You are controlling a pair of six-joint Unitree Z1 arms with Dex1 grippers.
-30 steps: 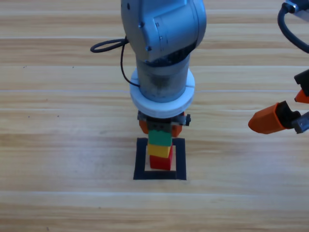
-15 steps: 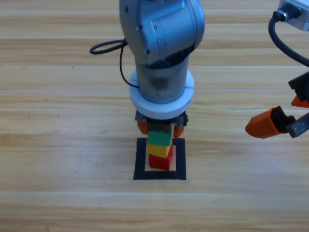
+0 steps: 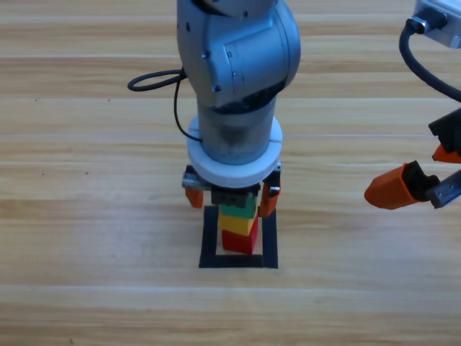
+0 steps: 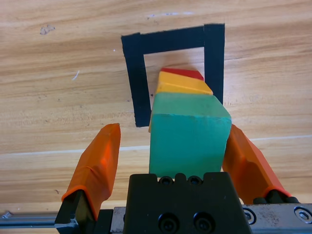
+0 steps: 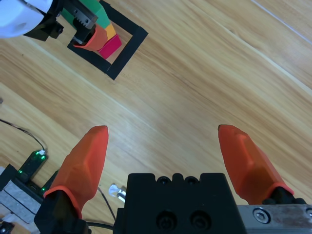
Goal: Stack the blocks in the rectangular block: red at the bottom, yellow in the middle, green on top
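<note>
Green cube [image 3: 238, 210] on top, yellow cube [image 3: 239, 224] beneath, red cube [image 3: 238, 241] at the bottom — stacked inside the black tape square [image 3: 208, 238] on the wooden table [image 3: 86, 216]. Left gripper [image 3: 230, 196] directly over the stack, jaws spread apart on either side of the green cube; in the left wrist view, a clear gap at one jaw, the other just beside the cube's edge — contact hard to judge. Right gripper [image 3: 410, 186] well off to the right near the picture's edge, jaws wide and holding nothing.
</note>
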